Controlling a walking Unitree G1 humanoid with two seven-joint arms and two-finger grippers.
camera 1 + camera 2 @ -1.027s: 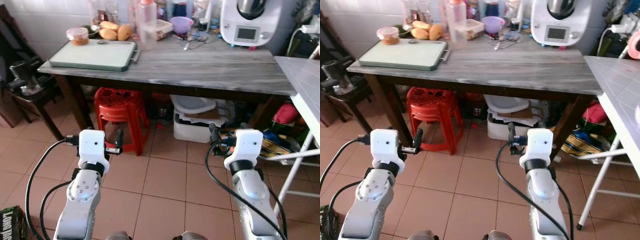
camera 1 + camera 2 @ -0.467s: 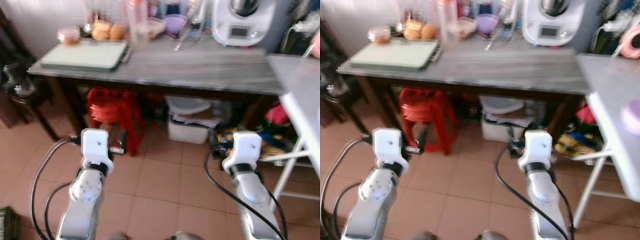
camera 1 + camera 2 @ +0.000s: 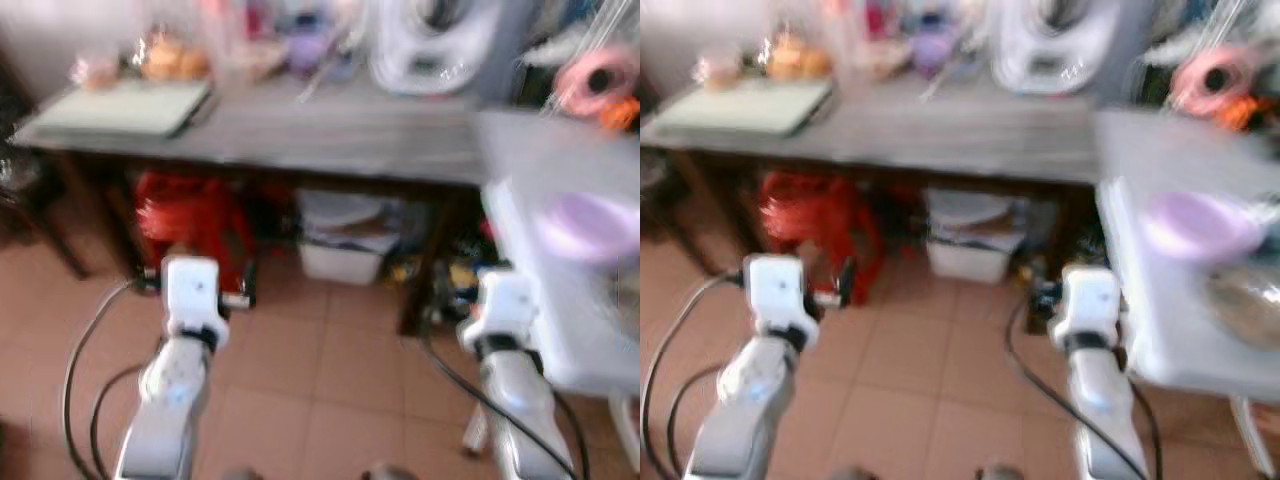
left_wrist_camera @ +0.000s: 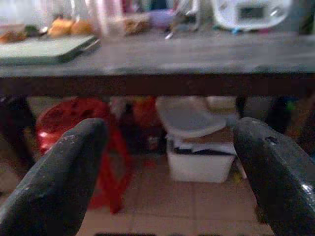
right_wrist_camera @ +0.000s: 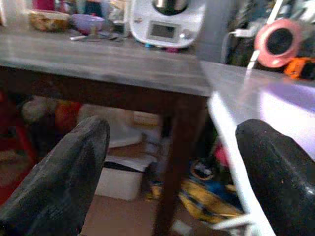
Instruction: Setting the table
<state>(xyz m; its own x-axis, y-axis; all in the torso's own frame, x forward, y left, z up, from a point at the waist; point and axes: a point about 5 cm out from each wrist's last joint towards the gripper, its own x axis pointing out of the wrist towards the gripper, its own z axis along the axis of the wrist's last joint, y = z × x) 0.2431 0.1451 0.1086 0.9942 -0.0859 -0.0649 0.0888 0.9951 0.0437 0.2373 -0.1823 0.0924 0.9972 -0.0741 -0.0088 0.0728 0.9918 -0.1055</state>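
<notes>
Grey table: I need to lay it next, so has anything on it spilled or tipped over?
Nothing stands out on the grey table. The white appliance stands upright, and the green tray lies flat. The head views are too blurred to judge the smaller items.

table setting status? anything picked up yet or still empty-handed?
Nothing looks done. Left gripper and right gripper are both open and empty, held over the tiled floor short of the wooden table. In hand: the head views are blurred, so the robot seems to be moving. A purple bowl sits on the white table on the right. Left: reach a table, pick items and lay them out.
</notes>
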